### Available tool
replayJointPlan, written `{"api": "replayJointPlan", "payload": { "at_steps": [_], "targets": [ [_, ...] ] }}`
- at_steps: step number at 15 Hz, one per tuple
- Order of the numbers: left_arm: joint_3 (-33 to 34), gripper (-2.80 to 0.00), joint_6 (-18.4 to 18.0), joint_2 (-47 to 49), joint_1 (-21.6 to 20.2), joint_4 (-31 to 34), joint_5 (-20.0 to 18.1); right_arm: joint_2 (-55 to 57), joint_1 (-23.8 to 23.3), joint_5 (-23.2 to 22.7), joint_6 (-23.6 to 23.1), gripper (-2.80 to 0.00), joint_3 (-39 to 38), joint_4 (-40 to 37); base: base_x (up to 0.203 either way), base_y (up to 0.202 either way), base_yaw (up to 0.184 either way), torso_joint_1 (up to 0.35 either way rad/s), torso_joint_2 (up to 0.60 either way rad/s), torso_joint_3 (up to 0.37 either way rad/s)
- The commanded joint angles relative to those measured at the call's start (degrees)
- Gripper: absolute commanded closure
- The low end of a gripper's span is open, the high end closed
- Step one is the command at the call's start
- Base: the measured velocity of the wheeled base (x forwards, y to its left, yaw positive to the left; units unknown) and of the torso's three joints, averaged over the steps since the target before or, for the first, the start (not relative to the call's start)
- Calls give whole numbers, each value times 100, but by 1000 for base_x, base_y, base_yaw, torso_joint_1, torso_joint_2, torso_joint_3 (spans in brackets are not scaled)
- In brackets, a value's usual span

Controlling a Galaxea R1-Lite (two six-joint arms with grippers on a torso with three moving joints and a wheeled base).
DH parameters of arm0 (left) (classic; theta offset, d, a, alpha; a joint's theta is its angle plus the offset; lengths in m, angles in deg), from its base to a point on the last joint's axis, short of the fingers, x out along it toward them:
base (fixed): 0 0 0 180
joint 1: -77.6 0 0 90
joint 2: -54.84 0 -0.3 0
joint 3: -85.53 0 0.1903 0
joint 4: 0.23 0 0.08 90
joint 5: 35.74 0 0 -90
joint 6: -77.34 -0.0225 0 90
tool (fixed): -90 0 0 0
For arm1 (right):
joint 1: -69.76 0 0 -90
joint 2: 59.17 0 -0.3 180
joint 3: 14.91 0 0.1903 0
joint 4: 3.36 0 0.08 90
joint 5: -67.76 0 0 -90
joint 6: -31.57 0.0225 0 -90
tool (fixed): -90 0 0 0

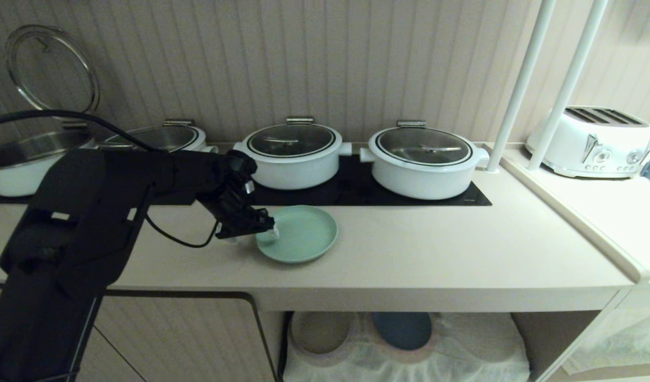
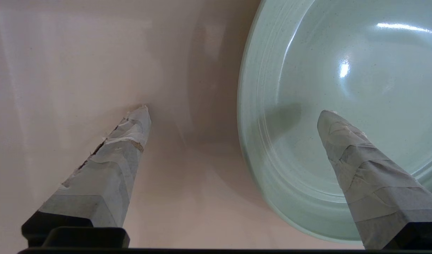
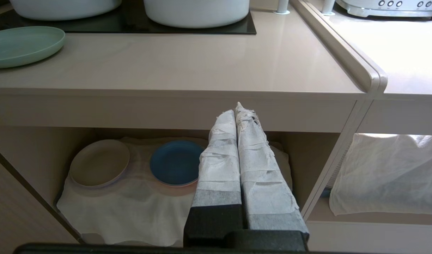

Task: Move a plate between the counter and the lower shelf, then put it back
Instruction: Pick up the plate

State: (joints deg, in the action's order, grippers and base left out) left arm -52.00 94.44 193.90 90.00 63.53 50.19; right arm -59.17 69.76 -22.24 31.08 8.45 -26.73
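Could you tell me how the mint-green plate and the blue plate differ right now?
The mint-green plate sits on the counter; the blue plate lies on the white cloth in the lower shelf. The left gripper stands open across the green plate's rim, one finger over its inside, one over the counter; a beige plate is near the blue plate. Both are round, shallow and empty.

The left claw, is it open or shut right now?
Open. The left claw has its two taped fingers spread wide, straddling the green plate's rim: one on the counter, one over the plate.
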Motion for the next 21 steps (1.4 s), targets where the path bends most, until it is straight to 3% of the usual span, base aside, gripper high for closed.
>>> {"api": "replayJointPlan", "payload": {
  "at_steps": [1, 2, 11, 16, 21],
  "targets": [
    [-1, -280, 14, 7, 17, 21, -6, 0, 0, 0, 5, 0, 0, -2, 0, 0, 0, 0, 0, 0],
    [-1, 0, 14, 7, 17, 21, -6, 0, 0, 0, -4, 0, 0, -5, 0, 0, 0, 0, 0, 0],
    [3, 0, 71, -110, -1, 49, 32, 0, 0, 0, -3, 0, 0, 0, 0, 0, 0, 0, 0, 0],
    [8, 0, 442, -333, 0, 380, 35, 0, 0, 0, -4, 0, 0, 0, 0, 0, 0, 0, 0, 0],
    [8, 0, 1174, -722, -1, 797, 12, 0, 0, 0, -4, 0, 0, 0, 0, 0, 0, 0, 0, 0]
  ]
}}
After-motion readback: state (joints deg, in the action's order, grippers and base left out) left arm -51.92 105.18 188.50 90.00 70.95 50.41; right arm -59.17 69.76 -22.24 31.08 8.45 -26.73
